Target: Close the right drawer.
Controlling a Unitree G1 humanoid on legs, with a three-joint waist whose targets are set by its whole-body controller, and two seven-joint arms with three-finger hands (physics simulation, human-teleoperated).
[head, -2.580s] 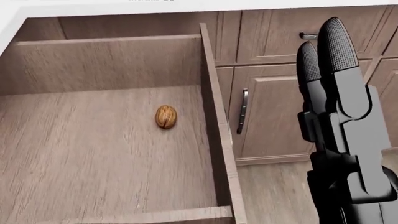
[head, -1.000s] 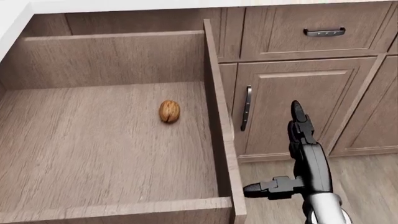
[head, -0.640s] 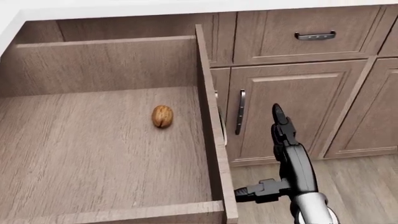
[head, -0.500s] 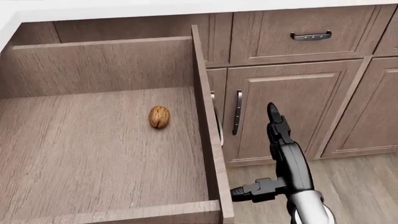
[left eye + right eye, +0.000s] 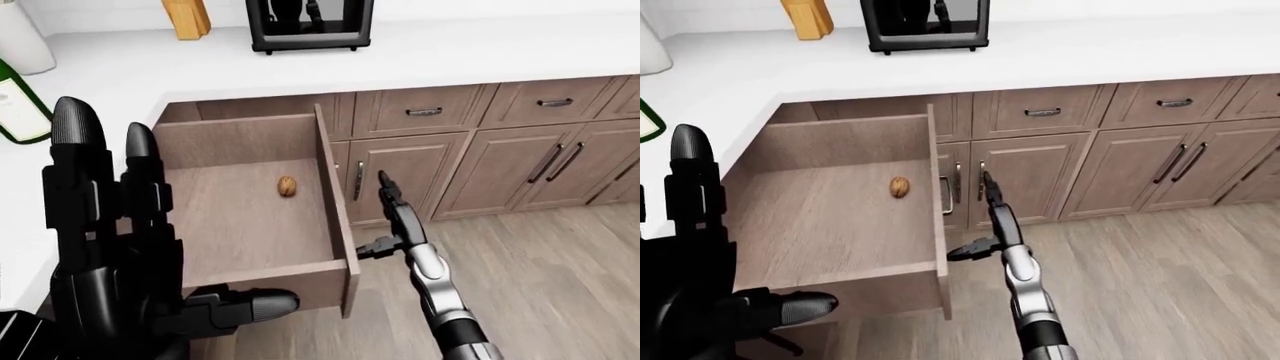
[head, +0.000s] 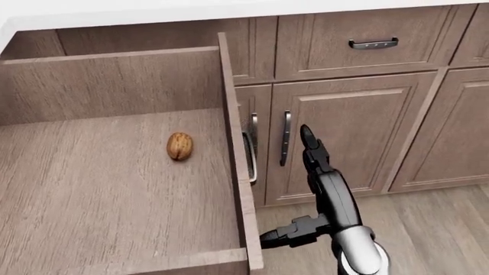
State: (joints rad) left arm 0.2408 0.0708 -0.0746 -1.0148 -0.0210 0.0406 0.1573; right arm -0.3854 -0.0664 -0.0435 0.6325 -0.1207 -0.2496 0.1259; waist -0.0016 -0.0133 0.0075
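The open drawer (image 6: 233, 143) is pulled far out from under the white counter and fills the left of the head view. A single walnut (image 6: 179, 146) lies on its wooden floor. My right hand (image 6: 309, 189) is open just right of the drawer's right wall. Its fingers point up along the cabinet door and its thumb (image 6: 268, 237) points left, close to the drawer's near corner; I cannot tell if it touches. My left hand (image 5: 150, 247) is open and empty, raised large at the lower left of the left-eye view, beside the drawer's near side wall.
Closed drawers (image 5: 424, 111) and cabinet doors (image 5: 400, 172) with dark handles run along the right. The white counter (image 5: 450, 52) bears a black appliance (image 5: 310, 22), a wooden block (image 5: 187, 15) and a green bottle (image 5: 15, 105). Wood floor (image 5: 540, 285) lies at lower right.
The head view has shifted, and the drawer has slid left against the cabinets, closing. My right hand dropped from close to the camera to low beside the drawer's right wall. The walnut moved left with the drawer.
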